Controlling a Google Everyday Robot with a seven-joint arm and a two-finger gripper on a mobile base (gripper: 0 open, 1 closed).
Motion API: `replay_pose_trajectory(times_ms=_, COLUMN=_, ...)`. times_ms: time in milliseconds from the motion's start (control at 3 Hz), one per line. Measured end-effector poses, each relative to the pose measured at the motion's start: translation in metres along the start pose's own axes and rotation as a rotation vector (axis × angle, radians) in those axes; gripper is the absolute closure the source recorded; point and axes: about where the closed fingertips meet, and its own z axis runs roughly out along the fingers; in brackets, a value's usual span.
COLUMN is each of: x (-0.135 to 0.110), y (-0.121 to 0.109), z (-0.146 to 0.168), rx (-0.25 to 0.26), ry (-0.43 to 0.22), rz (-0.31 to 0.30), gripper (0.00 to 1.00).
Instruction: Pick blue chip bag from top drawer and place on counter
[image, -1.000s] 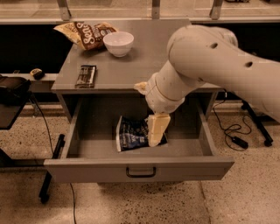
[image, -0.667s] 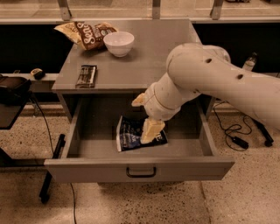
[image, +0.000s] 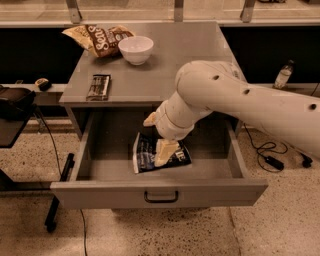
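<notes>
Gripper (image: 165, 151): down inside the drawer (image: 85, 165), over the middle of the blue bag (image: 146, 156); I cannot tell whether it holds anything.
Arm (image: 240, 100): reaches in from the right, across the counter's (image: 190, 55) front edge.
Blue bag: flat on the drawer floor, about centre.
Drawer: open, handle (image: 161, 196) at the front.
Counter: bowl (image: 136, 49) and tan bag (image: 97, 37) at back left, wrapper (image: 98, 86) near the left front edge.

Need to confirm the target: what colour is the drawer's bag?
Blue chip bag: dark navy, white lettering, camera view; pincer over it.
</notes>
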Motion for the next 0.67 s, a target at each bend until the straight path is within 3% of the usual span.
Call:
replay_pose_trajectory(times_ms=333, x=0.016, y=0.002, z=0.044, rx=-0.029, ry=-0.021, rz=0.030, gripper=0.29)
replay_pose_trajectory(times_ms=667, x=0.026, y=0.005, z=0.066, rx=-0.045, ry=-0.027, rz=0.056, gripper=0.29)
